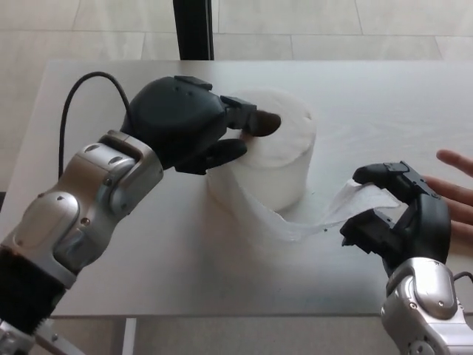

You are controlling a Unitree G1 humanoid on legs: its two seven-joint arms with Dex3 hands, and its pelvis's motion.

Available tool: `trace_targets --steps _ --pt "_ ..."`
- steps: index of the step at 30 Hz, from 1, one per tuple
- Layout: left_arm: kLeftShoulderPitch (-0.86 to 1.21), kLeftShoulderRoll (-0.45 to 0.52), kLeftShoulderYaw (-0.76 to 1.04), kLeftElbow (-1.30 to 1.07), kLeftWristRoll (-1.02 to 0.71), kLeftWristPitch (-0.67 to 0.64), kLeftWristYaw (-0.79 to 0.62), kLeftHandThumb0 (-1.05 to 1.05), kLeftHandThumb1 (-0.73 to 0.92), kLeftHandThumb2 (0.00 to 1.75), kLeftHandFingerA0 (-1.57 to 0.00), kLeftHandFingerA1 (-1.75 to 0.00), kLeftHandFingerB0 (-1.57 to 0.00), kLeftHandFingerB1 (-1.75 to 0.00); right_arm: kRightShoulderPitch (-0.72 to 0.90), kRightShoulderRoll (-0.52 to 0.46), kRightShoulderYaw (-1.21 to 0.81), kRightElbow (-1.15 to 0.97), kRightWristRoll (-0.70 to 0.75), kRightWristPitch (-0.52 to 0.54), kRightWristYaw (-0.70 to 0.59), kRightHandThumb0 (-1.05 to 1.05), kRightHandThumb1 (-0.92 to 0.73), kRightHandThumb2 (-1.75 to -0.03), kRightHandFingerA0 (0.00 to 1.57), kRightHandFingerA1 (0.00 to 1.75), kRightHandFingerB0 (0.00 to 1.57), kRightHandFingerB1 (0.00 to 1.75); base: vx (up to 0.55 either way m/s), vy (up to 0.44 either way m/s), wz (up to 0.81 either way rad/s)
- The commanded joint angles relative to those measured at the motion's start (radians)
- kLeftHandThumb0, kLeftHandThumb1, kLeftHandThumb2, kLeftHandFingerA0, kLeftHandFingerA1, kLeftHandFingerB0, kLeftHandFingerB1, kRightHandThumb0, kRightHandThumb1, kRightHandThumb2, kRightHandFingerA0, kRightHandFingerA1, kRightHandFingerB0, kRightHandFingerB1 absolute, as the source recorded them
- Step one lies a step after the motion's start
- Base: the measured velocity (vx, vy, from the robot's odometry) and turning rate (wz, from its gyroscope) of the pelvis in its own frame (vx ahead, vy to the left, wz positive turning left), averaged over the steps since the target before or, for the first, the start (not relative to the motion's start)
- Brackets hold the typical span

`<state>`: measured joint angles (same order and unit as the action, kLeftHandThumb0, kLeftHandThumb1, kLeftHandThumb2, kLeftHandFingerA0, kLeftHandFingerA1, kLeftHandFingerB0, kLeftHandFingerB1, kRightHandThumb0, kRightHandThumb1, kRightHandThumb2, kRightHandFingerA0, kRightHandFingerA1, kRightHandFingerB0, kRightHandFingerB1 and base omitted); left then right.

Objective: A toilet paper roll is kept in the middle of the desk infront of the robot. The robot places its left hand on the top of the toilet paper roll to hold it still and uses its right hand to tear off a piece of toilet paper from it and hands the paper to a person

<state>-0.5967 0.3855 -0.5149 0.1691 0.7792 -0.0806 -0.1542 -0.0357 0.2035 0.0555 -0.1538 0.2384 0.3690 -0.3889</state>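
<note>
Fingers (247, 122) of the left hand (185, 122) lie spread over the top of the toilet paper roll (284, 166), one tip at the core hole, gripping nothing. On the right hand (399, 214), the thumb and 2 fingers curl toward each other around the end of the paper tail (310, 222); whether they actually pinch it is hard to tell.

Largest is the white desk (111, 81), with a dark post (194, 29) behind its far edge. The left forearm (81, 214) crosses the desk's left side. The roll stands upright mid-desk, axis vertical. Its tail trails rightward along the desk. A person's hand (458, 185) rests open at the right edge, just beyond the right hand.
</note>
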Motion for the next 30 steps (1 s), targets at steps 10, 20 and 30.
trace_targets --steps 10,20,30 --pt "-0.082 -0.044 -0.014 0.114 0.055 -0.025 0.061 -0.58 0.86 0.66 -0.51 -0.52 -0.52 -0.42 -0.034 -0.155 0.092 -0.070 0.015 0.281 0.218 -0.34 -0.57 -1.32 0.93 1.58 0.61 1.08 0.00 0.000 0.00" --pt "-0.069 -0.047 -0.012 0.102 0.053 -0.054 0.102 -0.54 0.86 0.66 -0.54 -0.52 -0.55 -0.44 -0.095 -0.374 0.262 -0.080 -0.053 0.398 0.326 -0.53 -0.51 -0.69 0.00 0.55 0.07 0.53 0.00 0.000 0.00" --pt "-0.045 -0.043 -0.013 0.117 0.058 -0.071 0.135 -0.52 0.85 0.66 -0.57 -0.50 -0.55 -0.44 -0.126 -0.407 0.334 -0.099 -0.066 0.412 0.347 -0.65 -0.46 -0.54 0.00 0.33 0.14 0.62 0.00 0.000 0.00"
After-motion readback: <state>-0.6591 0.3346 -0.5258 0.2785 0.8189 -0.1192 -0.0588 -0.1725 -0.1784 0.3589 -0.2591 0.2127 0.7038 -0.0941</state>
